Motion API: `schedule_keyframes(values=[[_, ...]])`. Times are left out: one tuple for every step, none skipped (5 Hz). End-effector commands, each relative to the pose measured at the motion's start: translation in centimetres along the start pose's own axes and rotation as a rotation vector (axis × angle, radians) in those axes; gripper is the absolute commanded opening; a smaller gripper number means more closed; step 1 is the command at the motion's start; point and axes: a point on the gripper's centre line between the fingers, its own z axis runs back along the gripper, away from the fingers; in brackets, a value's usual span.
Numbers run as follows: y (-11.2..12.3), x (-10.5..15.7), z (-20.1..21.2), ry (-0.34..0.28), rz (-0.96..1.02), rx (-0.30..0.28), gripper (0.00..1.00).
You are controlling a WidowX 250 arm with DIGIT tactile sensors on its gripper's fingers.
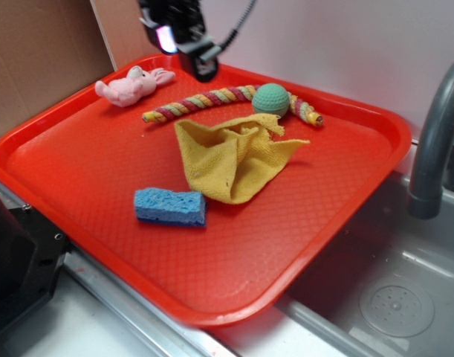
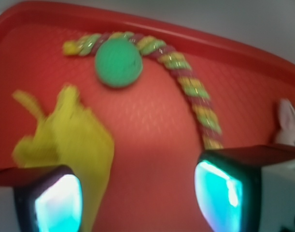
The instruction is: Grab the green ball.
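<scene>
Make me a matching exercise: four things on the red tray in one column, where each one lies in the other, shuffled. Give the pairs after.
Things:
1. green ball
2. blue sponge
3. pink bunny toy
4. yellow cloth

Places:
A. crumpled mid-tray, just in front of the ball
B. against the rope toy, near the tray's far edge
C. far left corner, beside the rope's end
D. beside the cloth, nearest the front edge

Pairs: 1-B, 2-D, 3-C, 4-A

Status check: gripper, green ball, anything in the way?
Gripper open, empty, above tray's far edge. Green ball untouched, against rope toy. Yellow cloth just beside ball.
</scene>
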Motion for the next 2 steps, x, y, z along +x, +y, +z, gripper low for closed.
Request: schedule_keyframes(values=[[-0.7, 5.1, -3.6, -0.096, -0.051, -0.024, 1.00], [-0.8, 6.0, -4.6, -0.107, -0.058, -0.014, 1.00]])
